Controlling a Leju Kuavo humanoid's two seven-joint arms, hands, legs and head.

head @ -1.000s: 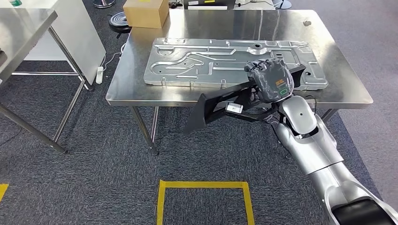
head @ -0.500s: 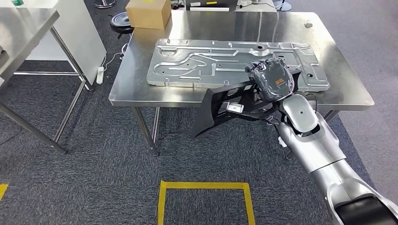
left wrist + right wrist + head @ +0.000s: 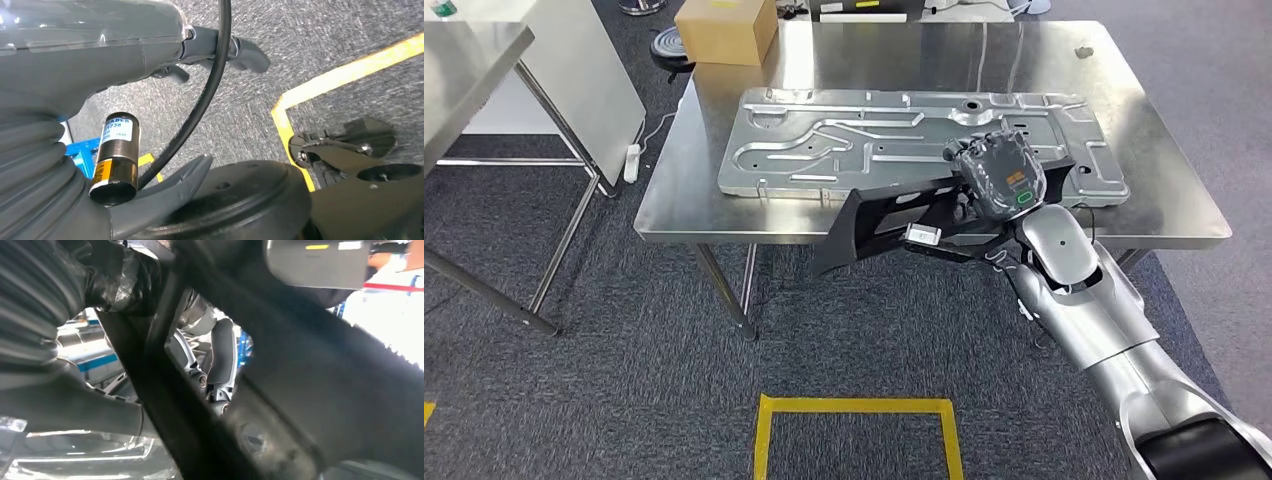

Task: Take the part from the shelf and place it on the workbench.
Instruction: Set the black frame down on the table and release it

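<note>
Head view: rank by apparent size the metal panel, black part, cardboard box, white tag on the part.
1. metal panel, largest by far
2. black part, held by the right hand; it sits nearer the camera, which may inflate it
3. cardboard box, cut off by the frame edge
4. white tag, smallest

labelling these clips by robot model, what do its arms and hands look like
The right arm is glossy silver, built of rounded shells with dark seams. The right hand is dark grey, with an orange label and a green ring mark on its back. The left hand has a grey ribbed cover, grey fingers and a black cable.
</note>
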